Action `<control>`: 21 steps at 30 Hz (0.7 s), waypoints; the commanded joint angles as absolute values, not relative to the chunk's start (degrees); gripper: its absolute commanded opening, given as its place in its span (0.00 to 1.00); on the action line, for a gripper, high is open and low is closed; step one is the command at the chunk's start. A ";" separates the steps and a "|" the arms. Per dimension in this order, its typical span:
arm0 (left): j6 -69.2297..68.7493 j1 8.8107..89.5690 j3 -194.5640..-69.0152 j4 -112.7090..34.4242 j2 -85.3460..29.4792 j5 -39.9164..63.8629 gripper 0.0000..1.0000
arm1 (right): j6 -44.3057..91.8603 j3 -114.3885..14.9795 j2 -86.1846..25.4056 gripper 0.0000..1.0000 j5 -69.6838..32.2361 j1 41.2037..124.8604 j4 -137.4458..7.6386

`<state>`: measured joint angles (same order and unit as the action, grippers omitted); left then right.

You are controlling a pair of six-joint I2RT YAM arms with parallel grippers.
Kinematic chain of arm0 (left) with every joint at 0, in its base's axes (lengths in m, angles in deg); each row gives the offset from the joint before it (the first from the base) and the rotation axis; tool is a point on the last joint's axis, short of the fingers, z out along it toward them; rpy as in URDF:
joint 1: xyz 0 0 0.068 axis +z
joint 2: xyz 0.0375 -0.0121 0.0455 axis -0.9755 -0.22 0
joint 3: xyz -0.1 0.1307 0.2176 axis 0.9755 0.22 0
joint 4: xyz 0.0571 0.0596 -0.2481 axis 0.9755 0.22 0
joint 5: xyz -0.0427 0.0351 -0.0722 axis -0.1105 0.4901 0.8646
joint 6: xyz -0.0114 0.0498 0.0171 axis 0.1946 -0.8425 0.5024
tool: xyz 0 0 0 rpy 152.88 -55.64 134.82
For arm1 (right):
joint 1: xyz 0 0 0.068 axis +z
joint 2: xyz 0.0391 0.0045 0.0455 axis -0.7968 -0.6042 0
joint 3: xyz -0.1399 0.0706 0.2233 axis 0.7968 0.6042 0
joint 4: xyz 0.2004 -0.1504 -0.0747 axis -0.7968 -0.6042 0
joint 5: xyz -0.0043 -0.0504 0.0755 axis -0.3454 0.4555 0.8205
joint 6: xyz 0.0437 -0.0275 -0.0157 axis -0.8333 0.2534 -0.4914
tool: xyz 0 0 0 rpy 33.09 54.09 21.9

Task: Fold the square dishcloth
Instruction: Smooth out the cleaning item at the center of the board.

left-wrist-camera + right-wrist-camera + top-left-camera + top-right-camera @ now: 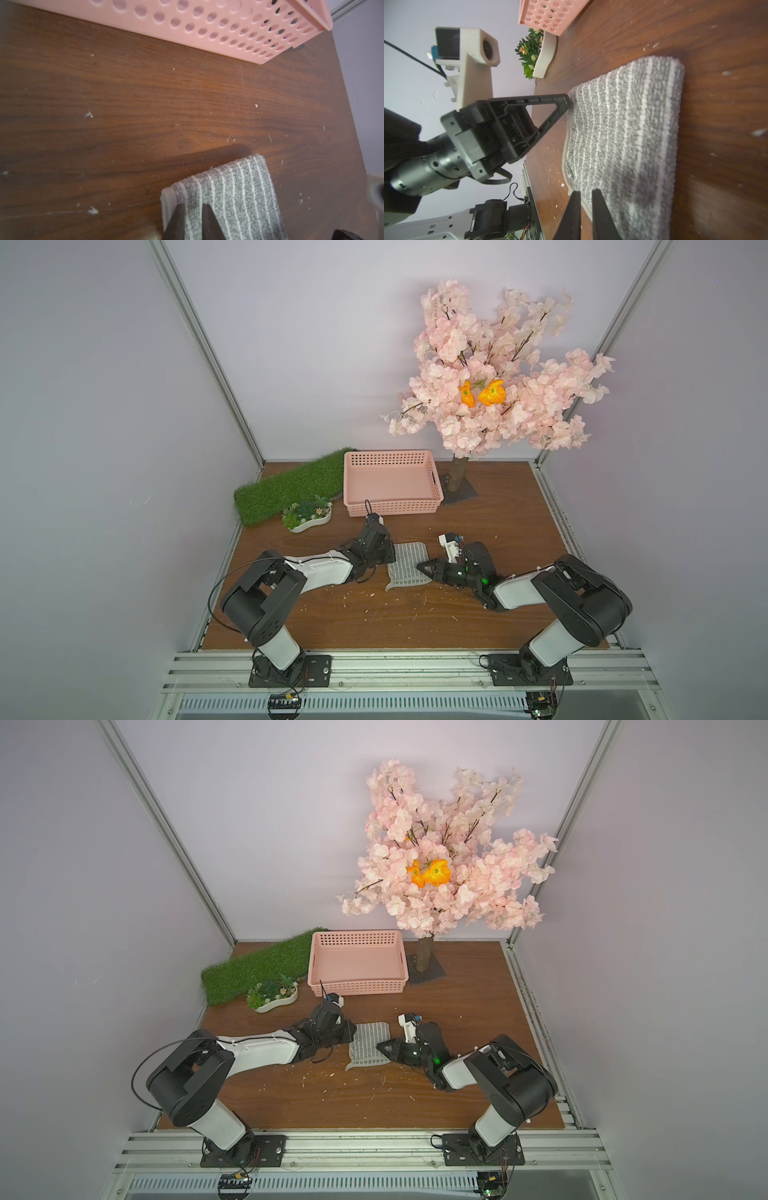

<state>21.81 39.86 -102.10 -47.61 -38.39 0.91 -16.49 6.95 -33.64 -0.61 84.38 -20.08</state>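
Between pale lilac walls (311, 364), on the speck-strewn brown wooden table (374, 626), the right gripper (585, 191) pinches the hem of the square dishcloth (409, 566), while opposite it the left gripper (192, 205) has its jaws narrowed at the cloth's other edge, grip impossible to tell.

Fuzzy cloth dishcloth (409, 562), perforated plastic basket (392, 508), matt wood table (415, 626)

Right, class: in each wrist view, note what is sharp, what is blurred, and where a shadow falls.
Left wrist view: cloth stripes crisp, soft shadow on the table beside its edge, basket slightly soft. Right wrist view: cloth sharp mid-frame, table smeared toward the frame edge.
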 commanded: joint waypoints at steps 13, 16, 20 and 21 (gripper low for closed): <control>20.12 41.35 -103.60 -49.29 -43.38 -0.17 0.18 | -20.40 11.26 -38.57 0.14 -1.94 87.06 -11.19; 19.78 41.43 -103.50 -50.50 -43.47 0.06 0.18 | -20.53 10.44 -39.15 0.14 -1.82 87.51 -11.02; 19.14 41.50 -103.79 -51.68 -43.18 0.39 0.18 | -20.15 9.13 -38.62 0.14 -1.97 88.11 -12.49; 18.92 41.51 -103.93 -51.59 -42.98 0.44 0.19 | -19.94 8.93 -37.95 0.14 -2.10 88.16 -13.01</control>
